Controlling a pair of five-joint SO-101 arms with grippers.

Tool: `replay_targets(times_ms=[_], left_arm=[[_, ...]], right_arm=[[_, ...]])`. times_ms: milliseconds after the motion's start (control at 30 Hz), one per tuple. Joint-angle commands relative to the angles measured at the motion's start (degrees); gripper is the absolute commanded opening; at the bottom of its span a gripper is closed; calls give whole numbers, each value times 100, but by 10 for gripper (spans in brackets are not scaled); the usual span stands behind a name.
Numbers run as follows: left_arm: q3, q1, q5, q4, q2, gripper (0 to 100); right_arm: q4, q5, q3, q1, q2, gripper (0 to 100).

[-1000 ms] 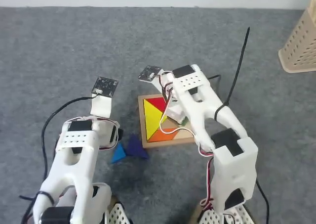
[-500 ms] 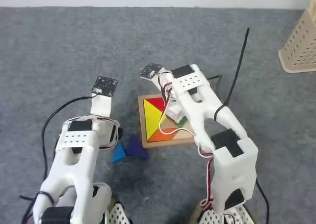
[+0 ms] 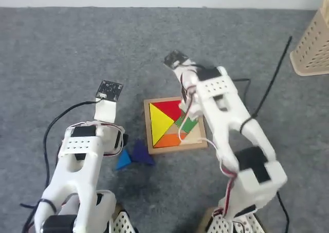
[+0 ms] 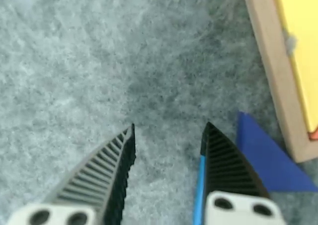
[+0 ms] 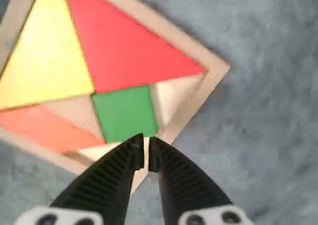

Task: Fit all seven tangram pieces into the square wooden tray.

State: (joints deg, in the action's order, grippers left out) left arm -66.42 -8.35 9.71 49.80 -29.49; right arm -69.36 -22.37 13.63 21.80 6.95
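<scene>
Grey mat (image 3: 72, 48) covers the table.

Right gripper (image 5: 145, 146): jaws narrowed to a thin slit, nothing between them. Tips hang over the rim of the square wooden tray (image 5: 214, 80), just beside the green square (image 5: 124, 113).

Green square lies flat in the tray, one edge against the red triangle (image 5: 124, 51). Yellow triangle (image 5: 44, 71) adjoins the red one. Orange piece (image 5: 42, 129) lies along the rim, with a wedge of bare wood between it and the yellow. More bare wood shows on the far side of the green square.

Left gripper (image 4: 170, 135): jaws wide apart, empty, over bare mat. Dark blue triangle (image 4: 266, 158) lies on the mat just beside one jaw, close against the tray's outer edge; contact cannot be told.

High view: light blue triangle (image 3: 122, 161) lies on the mat touching the dark blue one. Both are outside the tray, near its corner, between the two arms.

Beige perforated stand (image 3: 311, 42) sits at the table's far edge, well apart from the tray.
</scene>
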Motion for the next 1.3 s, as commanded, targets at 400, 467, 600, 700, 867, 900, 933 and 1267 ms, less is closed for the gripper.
replay_targets(times_ms=[400,467,600,700,867,900,933,1267], left_arm=[[1367,35,782,2057,-185,206],[1710,35,1178,2629,-185,206],[2105,273,1240,3314,-176,207],[1930,862,1002,3437,-167,208],[1666,1556,273,2857,-167,208],[1648,1635,149,2760,-167,208],[1648,1705,35,2690,-167,208],[1270,1785,-158,1609,1029,219]], right_arm=[[268,-800,4422,-1736,-3987,7],[321,-914,4862,-1912,-4330,7],[1015,-897,5785,-2088,-5007,7],[1358,-914,6347,-2132,-5411,7],[1279,-923,6479,-2105,-5719,9],[1279,-923,6497,-2114,-5727,9],[1279,-923,6497,-2123,-5727,9],[1288,-923,6505,-2105,-5719,9]])
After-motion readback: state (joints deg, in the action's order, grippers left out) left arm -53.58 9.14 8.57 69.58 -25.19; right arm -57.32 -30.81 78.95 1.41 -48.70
